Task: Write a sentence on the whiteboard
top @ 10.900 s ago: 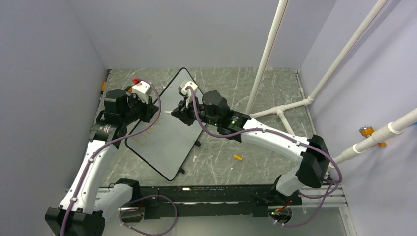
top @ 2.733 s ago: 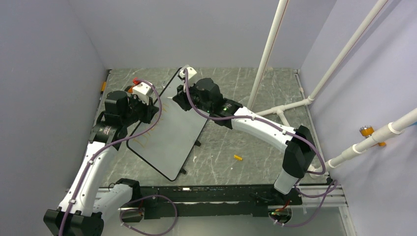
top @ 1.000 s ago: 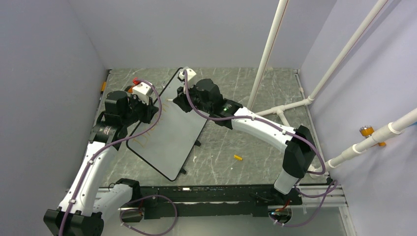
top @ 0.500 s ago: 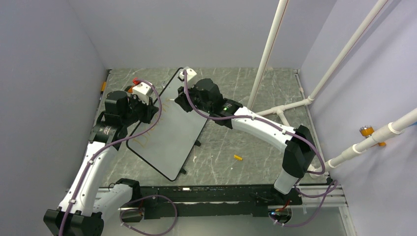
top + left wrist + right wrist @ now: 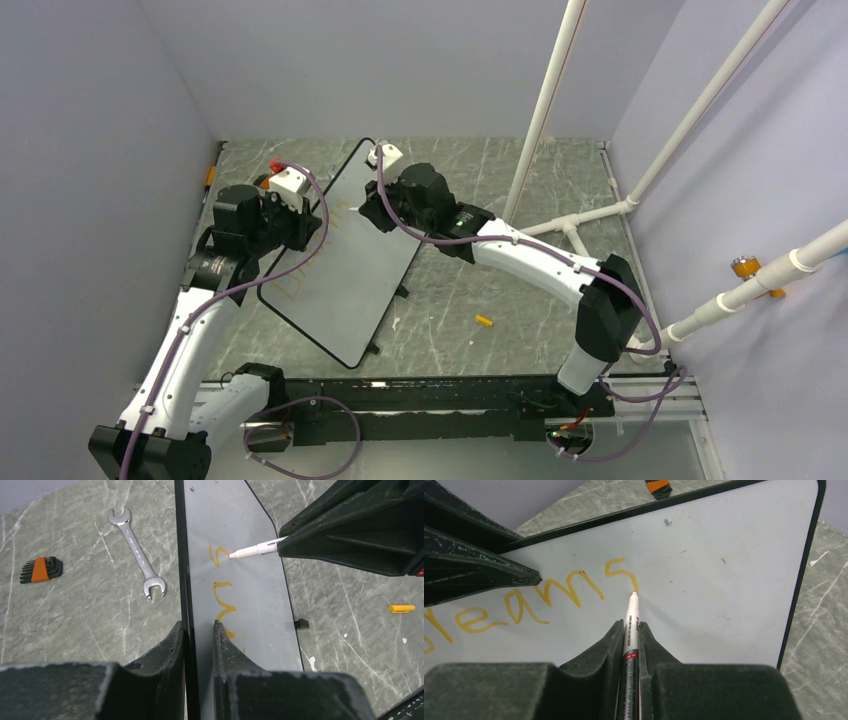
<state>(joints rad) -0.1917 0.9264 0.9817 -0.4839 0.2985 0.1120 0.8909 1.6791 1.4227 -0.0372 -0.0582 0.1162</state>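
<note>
I count one large white rectangular whiteboard (image 5: 340,290) with a thin black rim, one white marker pen (image 5: 631,611), one silver steel open-ended wrench (image 5: 136,553), one orange-holdered set of black hex keys (image 5: 40,569) and one small yellow plastic cap (image 5: 484,321) on the grey marbled counter (image 5: 500,200).

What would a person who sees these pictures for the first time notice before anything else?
The orange-yellow letters on the whiteboard stand out, with the right pincer shut on a white marker whose tip meets the last stroke. The left pincer clamps the board's edge; a wrench lies on the table beside the board.
</note>
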